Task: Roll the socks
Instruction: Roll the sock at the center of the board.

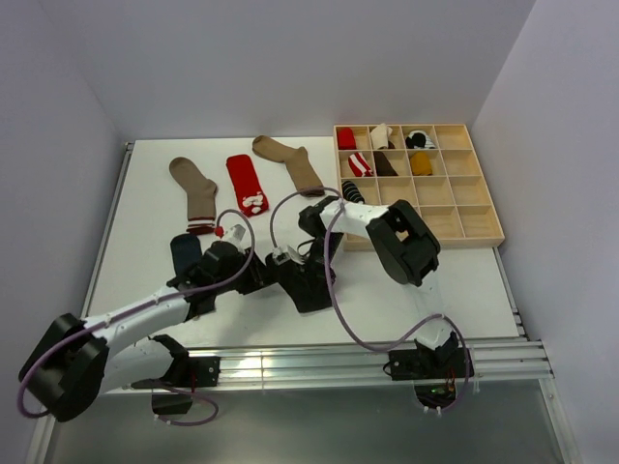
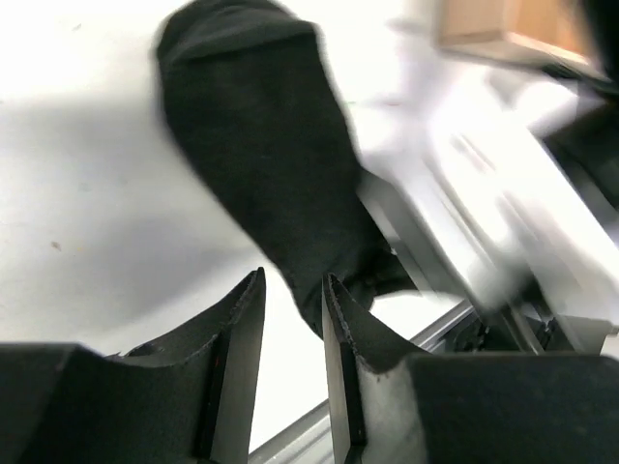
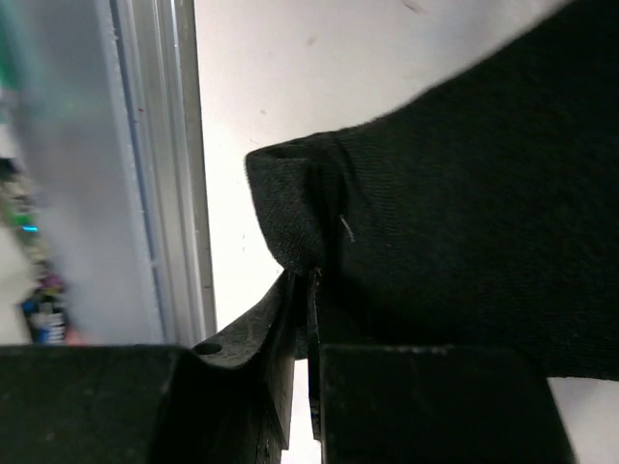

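**Black sock pinched at one end, roll barely begun**

Nearest the arm bases, beside the aluminium rail [image 3: 160,193], the right claw [image 3: 305,280] is clamping its fingers together on a turned-over edge of the black sock [image 3: 464,213]. The rest of the fabric is lying flat and slack on the white tabletop [image 1: 145,232]. The sock is sitting near the middle of the near half of the tabletop, between the two arms.

The left claw [image 2: 290,295] is hovering by the same end of the sock with its fingers apart and nothing between them. The fabric is lying just past its fingertips. The views are not showing whether one sock or a stacked pair is lying there.

The step in hand is probably the opening of the roll, with only a first small fold showing. The next move likely calls for the right claw to turn that fold over along the sock's length, with the left claw coming in to take hold at the folded end.

A little farther out, a navy sock [image 1: 185,251] is waiting. Beyond it, a tan sock [image 1: 196,193], a red sock [image 1: 246,182] and a brown sock [image 1: 290,162] are lying flat. At far right, a wooden compartment tray [image 1: 469,238] is holding rolled socks [image 1: 421,162].
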Robot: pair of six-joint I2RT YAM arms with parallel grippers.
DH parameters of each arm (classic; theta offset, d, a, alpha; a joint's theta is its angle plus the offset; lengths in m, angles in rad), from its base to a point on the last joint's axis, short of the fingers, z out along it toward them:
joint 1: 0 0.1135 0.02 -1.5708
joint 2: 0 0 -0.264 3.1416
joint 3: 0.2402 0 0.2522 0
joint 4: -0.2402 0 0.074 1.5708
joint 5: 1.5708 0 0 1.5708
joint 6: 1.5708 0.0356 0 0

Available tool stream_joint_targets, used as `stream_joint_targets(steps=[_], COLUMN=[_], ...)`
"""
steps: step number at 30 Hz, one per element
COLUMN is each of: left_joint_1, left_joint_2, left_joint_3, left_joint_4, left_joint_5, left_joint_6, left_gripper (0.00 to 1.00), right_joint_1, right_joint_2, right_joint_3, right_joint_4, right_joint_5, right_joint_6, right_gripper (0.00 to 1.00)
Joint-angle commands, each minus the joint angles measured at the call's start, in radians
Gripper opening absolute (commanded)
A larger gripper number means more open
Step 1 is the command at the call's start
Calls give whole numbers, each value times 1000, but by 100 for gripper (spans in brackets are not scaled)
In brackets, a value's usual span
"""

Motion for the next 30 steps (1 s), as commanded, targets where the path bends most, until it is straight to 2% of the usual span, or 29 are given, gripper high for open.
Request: stream_joint_targets(steps=[1,4,8,15,21,30], left_joint_1=[-68,-137,-206,-341,-375,-402], left_joint_2=[-98,-139,-121,61,192,265], left_joint_3=[-32,-47,-52,14,43,63], left_joint_4=[75,112,189,299,399,442], left_joint_5=[-160,-219,-248,-265,-217,-157], left_joint_6=[63,107,205,366,399,416], left_gripper=[35,35,34,33,36,37], right_joint_1=[-39,-46,-46,-46,-46,-47], right_joint_2=[86,133,181,212,226,233], right_joint_3=[96,144,190,218,230,242], right_joint_4=[-133,-164,-190,-194,-201,-194], right_joint_5=[-28,-26,-20,-8,-5,-3], right_joint_6=[-16,30,82,124,140,165], right_gripper=[9,10,10,11,11,11])
